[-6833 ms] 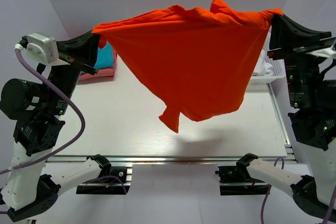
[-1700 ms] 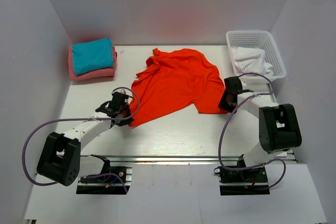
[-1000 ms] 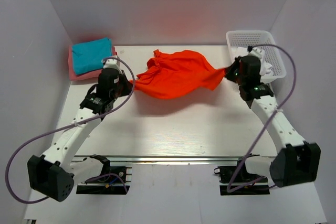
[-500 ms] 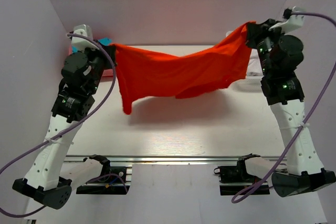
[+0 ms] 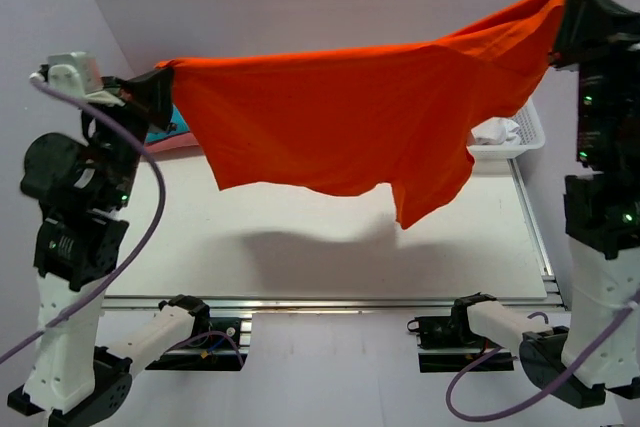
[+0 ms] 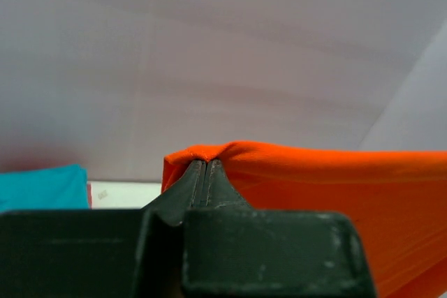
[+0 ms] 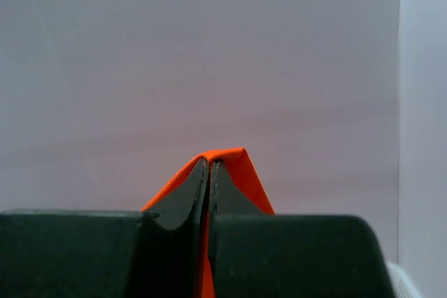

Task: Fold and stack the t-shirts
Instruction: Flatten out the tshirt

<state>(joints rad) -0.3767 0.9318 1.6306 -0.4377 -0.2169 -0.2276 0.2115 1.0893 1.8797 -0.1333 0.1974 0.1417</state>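
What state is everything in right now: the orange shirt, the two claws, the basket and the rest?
orange t-shirt, unfolded, held in the air, stretched between both grippers, lower edge hanging free.
left gripper, shut on one corner of the shirt.
right gripper, shut on the opposite corner.
teal t-shirt, lying on the table, mostly hidden.
white mesh basket, standing on the table, white cloth crumpled inside.
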